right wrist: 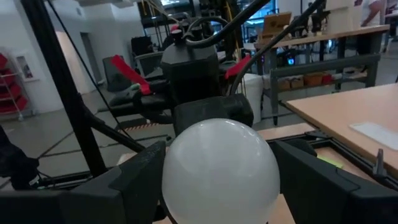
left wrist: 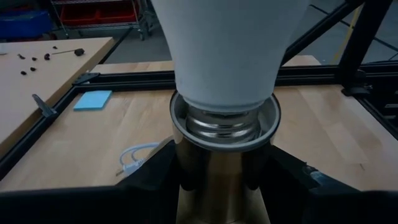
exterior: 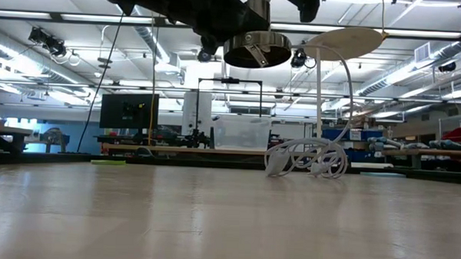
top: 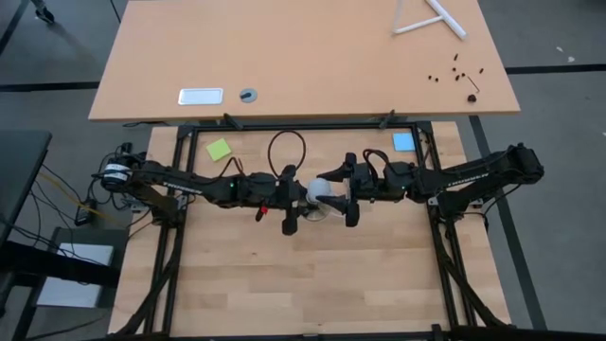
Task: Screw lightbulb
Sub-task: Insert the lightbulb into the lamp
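Note:
The white frosted lightbulb [top: 322,188] hangs in mid-air over the middle of the table, between my two grippers. Its metallic screw end [left wrist: 221,121] sits inside the rim of the round metal socket [left wrist: 224,146]. My left gripper [top: 303,196] is shut on the socket, and my right gripper [top: 335,193] is shut on the bulb's round end [right wrist: 221,171]. In the low view the socket [exterior: 256,47] shows from below, high above the tabletop. From it a white cord runs down to a coil [exterior: 306,159] lying on the table. My left gripper has the socket's metal body [left wrist: 217,180] between its two fingers [left wrist: 155,180], coming level from the table's left. The socket is lifted clear, its open mouth facing the bulb. My right gripper has the bulb's wide round part [right wrist: 171,180] between its two fingers [right wrist: 140,183], coming level from the table's right. The bulb stands upright, its screw end in the socket.
A green note [top: 219,149] and a blue note [top: 403,142] lie near the table's far edge. A black frame [top: 303,126] borders the table. Beyond it a second table [top: 303,57] carries a metal plate, a white stand and several small dark pieces.

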Controlling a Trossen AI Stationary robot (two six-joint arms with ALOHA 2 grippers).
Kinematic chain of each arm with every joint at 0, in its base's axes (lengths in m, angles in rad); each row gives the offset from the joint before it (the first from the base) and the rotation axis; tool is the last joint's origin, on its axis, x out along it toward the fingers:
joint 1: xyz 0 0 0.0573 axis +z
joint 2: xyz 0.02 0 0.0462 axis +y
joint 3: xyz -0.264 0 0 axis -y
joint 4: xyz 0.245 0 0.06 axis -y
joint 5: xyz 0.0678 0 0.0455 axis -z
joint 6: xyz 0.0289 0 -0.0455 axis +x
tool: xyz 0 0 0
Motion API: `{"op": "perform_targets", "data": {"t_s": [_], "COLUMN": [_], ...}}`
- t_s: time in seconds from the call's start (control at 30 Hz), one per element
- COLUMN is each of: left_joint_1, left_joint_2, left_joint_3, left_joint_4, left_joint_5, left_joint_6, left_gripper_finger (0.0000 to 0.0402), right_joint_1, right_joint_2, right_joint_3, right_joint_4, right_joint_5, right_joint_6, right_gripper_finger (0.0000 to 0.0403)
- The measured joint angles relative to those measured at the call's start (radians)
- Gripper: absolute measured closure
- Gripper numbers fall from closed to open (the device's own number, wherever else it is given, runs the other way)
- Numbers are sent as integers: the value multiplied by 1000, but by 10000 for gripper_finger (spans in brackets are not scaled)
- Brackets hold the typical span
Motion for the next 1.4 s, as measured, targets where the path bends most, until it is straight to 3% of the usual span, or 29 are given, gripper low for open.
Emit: {"op": "perform_targets", "data": {"t_s": [0.13,0.37,0.9,1.4], "left_joint_1": [1,1,1,1], "left_joint_2": [0,0,-1,2], "left_joint_3": [0,0,-2,-2], "left_joint_4": [-15,-40,-78,-64], "left_joint_5": [-13,-36,-59,-97], "left_joint_6": [0,-3,0,-16], "left_gripper_finger": [234,234,234,234], "right_joint_1": [0,0,-3,-2], "right_joint_2": [0,14,123,121], "right_joint_3": [21,148,249,252], "right_joint_4": [-39,-284,-370,-399], "right_joint_5": [0,42,26,115], "right_joint_6": [10,17,44,138], "right_gripper_finger": [115,116,112,109]}}
